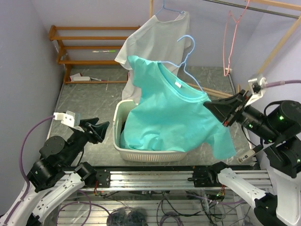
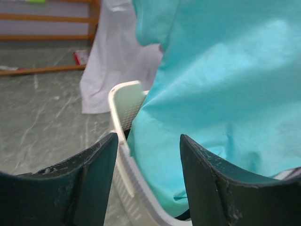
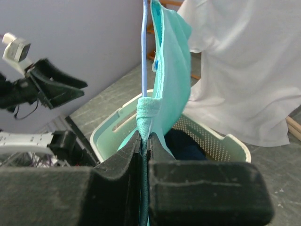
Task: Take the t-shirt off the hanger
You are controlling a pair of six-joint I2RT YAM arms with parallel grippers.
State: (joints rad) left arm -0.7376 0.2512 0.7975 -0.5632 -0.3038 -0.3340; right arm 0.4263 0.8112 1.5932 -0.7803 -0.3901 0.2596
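A turquoise t-shirt point(image 1: 174, 117) hangs on a light blue wire hanger point(image 1: 186, 63), its lower part draped into a white laundry basket point(image 1: 149, 155). My right gripper point(image 1: 210, 104) is shut on the shirt's right shoulder, where the fabric wraps the hanger's end. In the right wrist view the gripper point(image 3: 145, 140) pinches the bunched fabric point(image 3: 171, 70), with the hanger wire point(image 3: 144, 56) rising straight above. My left gripper point(image 1: 101, 128) is open and empty left of the basket. In the left wrist view the gripper point(image 2: 148, 140) faces the basket rim point(image 2: 123, 100) and the shirt point(image 2: 225, 70).
A white t-shirt point(image 1: 153, 35) hangs on another blue hanger behind the basket. A pink hanger point(image 1: 230, 42) hangs from the rail at the back right. A wooden rack point(image 1: 89, 47) stands at the back left. Dark clothes point(image 3: 186, 146) lie in the basket.
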